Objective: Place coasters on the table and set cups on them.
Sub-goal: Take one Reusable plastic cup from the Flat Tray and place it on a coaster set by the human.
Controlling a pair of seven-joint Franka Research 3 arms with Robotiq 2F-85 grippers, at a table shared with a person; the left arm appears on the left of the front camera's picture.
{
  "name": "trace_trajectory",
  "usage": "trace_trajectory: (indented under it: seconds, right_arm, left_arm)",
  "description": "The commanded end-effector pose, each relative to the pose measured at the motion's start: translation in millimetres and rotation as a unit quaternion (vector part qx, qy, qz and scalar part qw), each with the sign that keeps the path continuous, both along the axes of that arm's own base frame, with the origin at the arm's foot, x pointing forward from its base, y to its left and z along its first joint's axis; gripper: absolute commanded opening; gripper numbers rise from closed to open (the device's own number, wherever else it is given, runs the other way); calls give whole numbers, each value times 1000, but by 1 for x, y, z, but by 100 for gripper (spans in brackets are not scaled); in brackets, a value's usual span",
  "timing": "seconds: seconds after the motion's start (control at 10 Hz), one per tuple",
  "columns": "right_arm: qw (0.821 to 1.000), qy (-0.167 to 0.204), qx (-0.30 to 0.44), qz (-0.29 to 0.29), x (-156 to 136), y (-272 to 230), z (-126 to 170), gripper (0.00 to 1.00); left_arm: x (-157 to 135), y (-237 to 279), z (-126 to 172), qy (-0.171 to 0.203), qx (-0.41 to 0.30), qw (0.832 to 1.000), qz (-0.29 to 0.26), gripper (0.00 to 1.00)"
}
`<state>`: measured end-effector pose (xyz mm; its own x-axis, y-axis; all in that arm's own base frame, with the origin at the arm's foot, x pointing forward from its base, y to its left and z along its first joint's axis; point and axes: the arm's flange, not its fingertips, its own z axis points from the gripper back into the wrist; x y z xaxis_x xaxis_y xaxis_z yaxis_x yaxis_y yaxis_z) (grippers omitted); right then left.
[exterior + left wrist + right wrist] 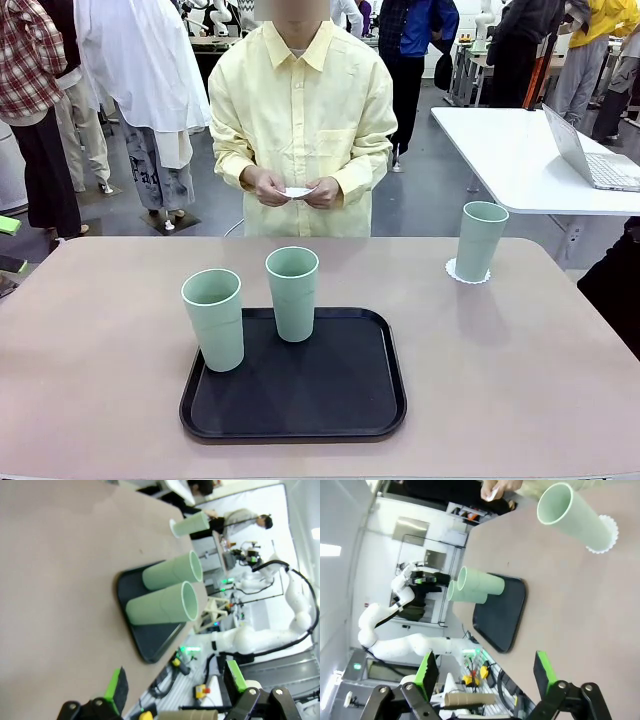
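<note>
- Mint-green and tall, the first cup (481,240) stands on its lacy coaster (456,272) by the tabletop's (100,330) far edge, toward the right corner. A careless reach past it could tip it.
- Two more wait upright on the black tray (300,400) by the middle of the near edge: the front cup (213,320) close to the tray's left rim, the back cup (292,293) just beside it. With so little room, a finger going for one may knock the other.
- The left gripper (175,679) hangs wide open and empty. The right gripper (485,669) is the same, with nothing between its green pads.
- At the far edge, the person's hands (268,186) hold a second coaster (298,192), not yet laid down. Move a cup too soon and it has nowhere to land.
- These discs are thin and light, so a cup set down off-centre or dragged would likely push one askew.
- Smooth, tapering walls are a worry too, since a loose pinch could let a cup slip.
</note>
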<state>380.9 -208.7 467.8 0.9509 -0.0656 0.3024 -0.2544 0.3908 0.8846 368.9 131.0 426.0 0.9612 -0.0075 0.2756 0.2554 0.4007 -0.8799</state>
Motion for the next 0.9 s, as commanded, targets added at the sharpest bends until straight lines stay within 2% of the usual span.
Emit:
trace_trajectory:
  seconds: [0.0, 0.3, 0.8]
  right_arm:
    - [999, -5, 21, 30, -2, -29, 0, 100]
    - [998, -9, 52, 23, -4, -68, -13, 100]
    - [994, -7, 95, 48, 9, -75, -47, 100]
  left_arm:
    - [0, 1, 1, -10, -9, 1000, -1, 100]
    - [0, 1, 1, -10, -9, 1000, -1, 100]
    - [0, 1, 1, -10, -9, 1000, -1, 100]
